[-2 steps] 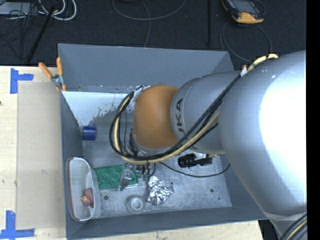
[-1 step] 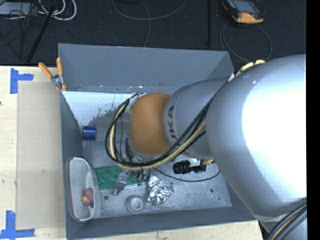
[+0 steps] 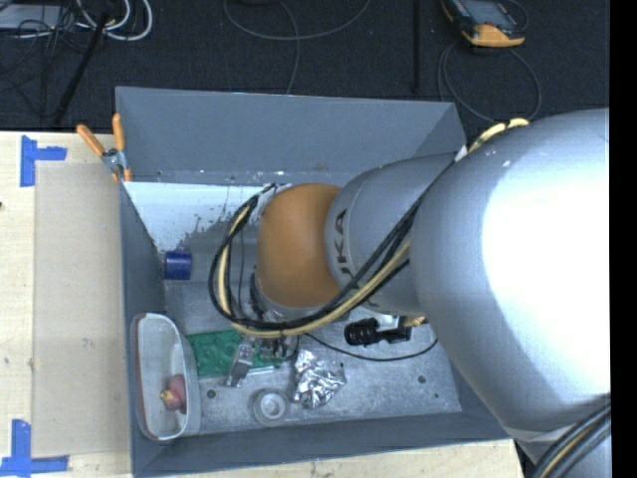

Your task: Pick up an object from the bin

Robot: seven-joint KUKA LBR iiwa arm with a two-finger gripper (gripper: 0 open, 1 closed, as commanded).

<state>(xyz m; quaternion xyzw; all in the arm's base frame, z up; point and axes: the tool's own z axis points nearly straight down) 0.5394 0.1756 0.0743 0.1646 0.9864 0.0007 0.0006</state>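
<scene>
Orange wrist cover (image 3: 294, 247) overhangs green packet (image 3: 211, 352); grasp beneath hidden, released or clenched: cannot tell.

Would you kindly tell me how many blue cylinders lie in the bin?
1. The blue cylinder lies near the bin's left wall, apart from the other things. The arm covers much of the floor, so more may be hidden.

You have seven things in the bin (image 3: 299, 127): one blue cap (image 3: 177, 265) at nine o'clock, one clear tub (image 3: 149, 352) at eight with one red bit (image 3: 174, 394) inside, one green packet (image 3: 212, 352) at seven, one foil wad (image 3: 318, 381) and one grey ring (image 3: 269, 404) at six, one black tube (image 3: 376, 332) at four.
</scene>
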